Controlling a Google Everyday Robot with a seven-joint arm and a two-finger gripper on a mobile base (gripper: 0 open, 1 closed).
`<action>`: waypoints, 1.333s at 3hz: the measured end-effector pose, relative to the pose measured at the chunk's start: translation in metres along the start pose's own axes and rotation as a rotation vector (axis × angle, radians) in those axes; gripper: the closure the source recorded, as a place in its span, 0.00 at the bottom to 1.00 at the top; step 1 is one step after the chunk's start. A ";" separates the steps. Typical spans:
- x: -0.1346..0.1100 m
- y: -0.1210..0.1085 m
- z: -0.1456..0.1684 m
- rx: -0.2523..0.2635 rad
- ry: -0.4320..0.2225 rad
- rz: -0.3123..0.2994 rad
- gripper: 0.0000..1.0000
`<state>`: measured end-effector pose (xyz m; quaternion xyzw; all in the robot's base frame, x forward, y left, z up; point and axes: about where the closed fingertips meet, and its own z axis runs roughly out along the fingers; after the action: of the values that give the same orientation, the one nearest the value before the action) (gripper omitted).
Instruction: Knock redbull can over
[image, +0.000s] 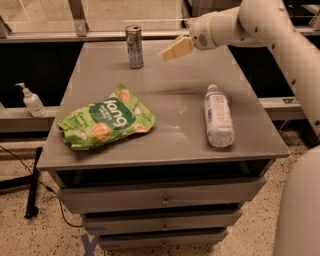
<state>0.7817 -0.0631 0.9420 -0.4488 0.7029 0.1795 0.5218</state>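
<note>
A: Where does the redbull can stand?

B: Upright in the upper part of the frame, left of centre, near the far edge of the grey bench. It is a slim metal cylinder, silver and blue, with a silver rim on top.

A: And the gripper?

B: It hangs in the air just right of the can, apart from it, about level with the can's top. Its cream fingers are wide open and point left and down, and they hold nothing. The smooth white arm comes in from the upper right.

A: What lies between them?

B: A short stretch of flat, matte grey bench top.

A: What else is on the bench?

B: A crinkled green snack bag with white lettering and pictured round crackers lies flat at the lower left, well apart from the can. A clear plastic bottle with a white cap and a label lies on its side at the right, cap toward the far edge.

A: And off the bench?

B: A white pump bottle stands at the left edge of the frame, and drawers with small knobs sit below the top.
</note>
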 end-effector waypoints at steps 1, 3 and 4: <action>-0.002 -0.014 0.034 0.008 -0.103 0.049 0.00; -0.038 0.013 0.112 -0.111 -0.187 0.017 0.00; -0.045 0.028 0.138 -0.161 -0.178 0.003 0.18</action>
<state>0.8401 0.0717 0.9221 -0.4705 0.6378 0.2751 0.5442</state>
